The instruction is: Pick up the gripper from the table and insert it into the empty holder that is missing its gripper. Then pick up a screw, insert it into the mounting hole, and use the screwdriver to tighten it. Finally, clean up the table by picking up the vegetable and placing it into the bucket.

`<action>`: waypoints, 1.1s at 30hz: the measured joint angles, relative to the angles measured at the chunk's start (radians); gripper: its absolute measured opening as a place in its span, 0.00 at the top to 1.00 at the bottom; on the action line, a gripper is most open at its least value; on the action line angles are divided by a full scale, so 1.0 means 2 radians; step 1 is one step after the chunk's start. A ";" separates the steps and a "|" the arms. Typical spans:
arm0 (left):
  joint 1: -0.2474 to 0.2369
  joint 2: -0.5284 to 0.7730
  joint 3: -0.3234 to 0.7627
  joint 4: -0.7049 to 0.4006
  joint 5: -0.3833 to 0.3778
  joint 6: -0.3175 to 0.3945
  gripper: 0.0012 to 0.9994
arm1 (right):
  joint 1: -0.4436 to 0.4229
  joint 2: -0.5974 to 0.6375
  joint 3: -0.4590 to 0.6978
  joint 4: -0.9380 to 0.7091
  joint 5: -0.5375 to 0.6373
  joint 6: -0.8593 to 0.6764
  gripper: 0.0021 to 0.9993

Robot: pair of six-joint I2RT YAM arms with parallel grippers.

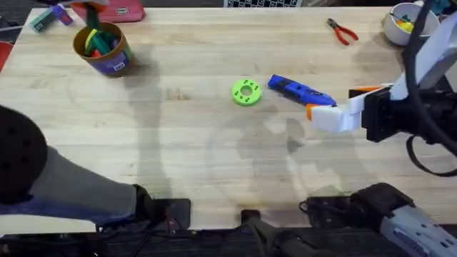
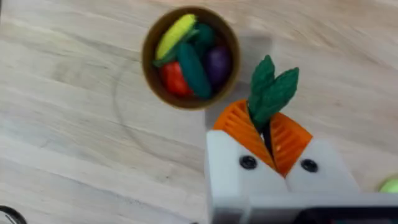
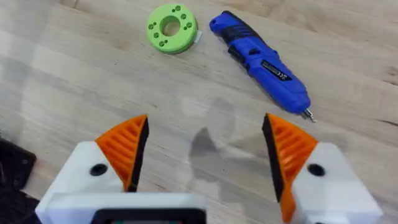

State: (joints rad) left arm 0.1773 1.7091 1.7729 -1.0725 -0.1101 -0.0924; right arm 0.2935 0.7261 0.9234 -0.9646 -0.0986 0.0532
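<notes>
With the left gripper (image 2: 268, 138) fingers clenched on the vegetable (image 2: 271, 93) right of the bucket (image 2: 190, 57) and the right gripper (image 3: 205, 152) fingers released, early release risks dropping it onto the counter (image 2: 74, 124).

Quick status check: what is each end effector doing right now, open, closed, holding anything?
Left end effector: closed on the green toy vegetable, near the bucket.
Right end effector: open, holding nothing, above bare table near the blue screwdriver.

Bright, even room light on pale wood.
Soft grey shadows pool under the right gripper (image 1: 330, 114); the left arm (image 1: 43, 175) looms dark and blurred near the lens.
</notes>
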 joint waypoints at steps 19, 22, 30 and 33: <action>0.041 0.128 -0.001 0.073 0.005 -0.010 0.96 | 0.000 0.000 0.000 0.000 0.000 0.000 0.01; 0.043 0.127 -0.001 0.075 0.005 -0.011 0.53 | 0.000 0.000 0.000 0.000 0.000 0.000 0.01; 0.048 0.113 -0.002 0.054 0.008 -0.014 0.01 | 0.000 0.000 0.000 0.000 0.000 0.000 0.01; 0.048 0.078 -0.002 0.038 0.023 -0.014 0.01 | 0.000 0.000 0.000 0.000 0.000 0.000 0.01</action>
State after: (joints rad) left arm 0.2733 1.8652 1.7695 -0.9972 -0.0636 -0.1211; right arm 0.2935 0.7261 0.9230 -0.9649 -0.0986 0.0532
